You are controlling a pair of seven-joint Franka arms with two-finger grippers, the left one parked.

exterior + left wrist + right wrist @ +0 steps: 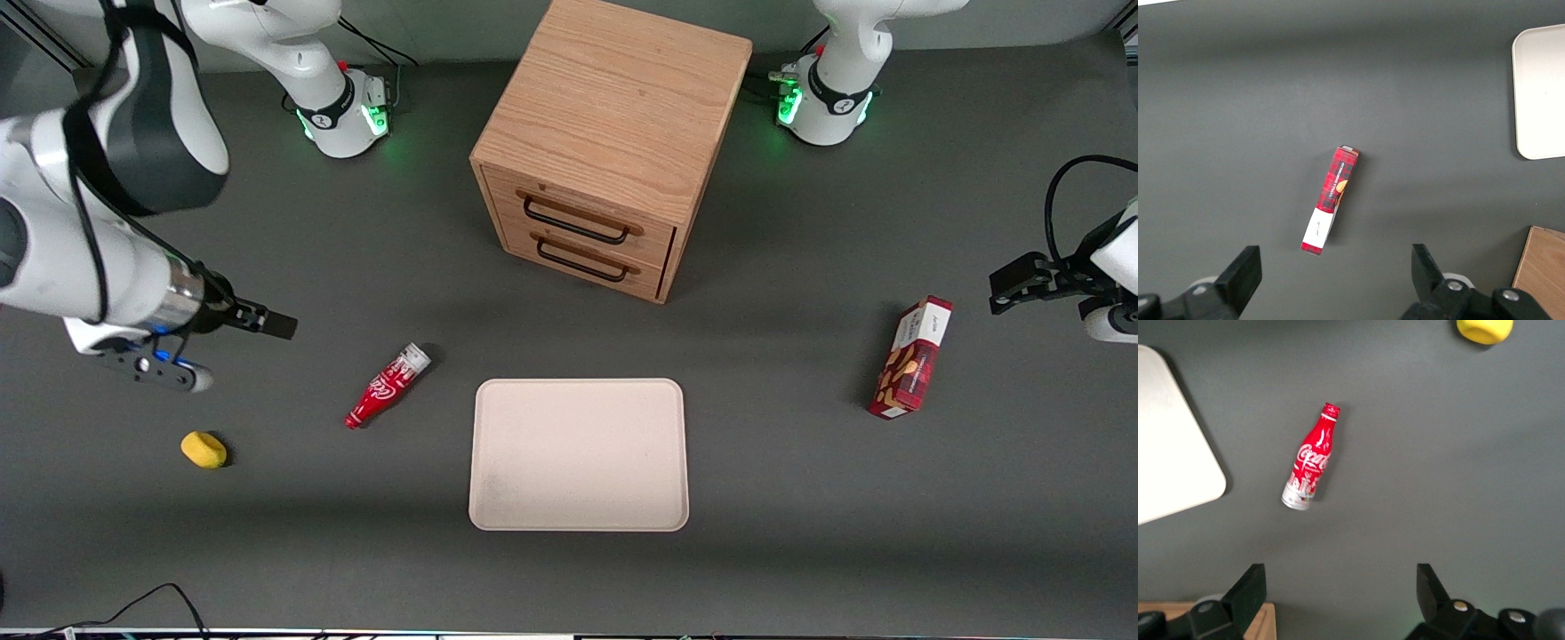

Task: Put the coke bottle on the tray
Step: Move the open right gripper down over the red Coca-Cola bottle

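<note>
Dark grey tabletop spreads under the gripper (1341, 597), which hangs well above it with jaws wide apart, holding nothing. Below and nearer the front camera than the gripper, the bottle (388, 385) lies flat (cap pointing away from the drawers), beside the tray (578, 454). Being round, it may roll away if one finger nudges it first.

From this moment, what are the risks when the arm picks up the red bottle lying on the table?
The slim red coke bottle lies on its side, so it may roll away under a slightly off-centre grasp. The open end effector is above the table, not yet at the bottle. The flat cream-beige tray has a low rim; a bottle released lying down might roll off.
</note>
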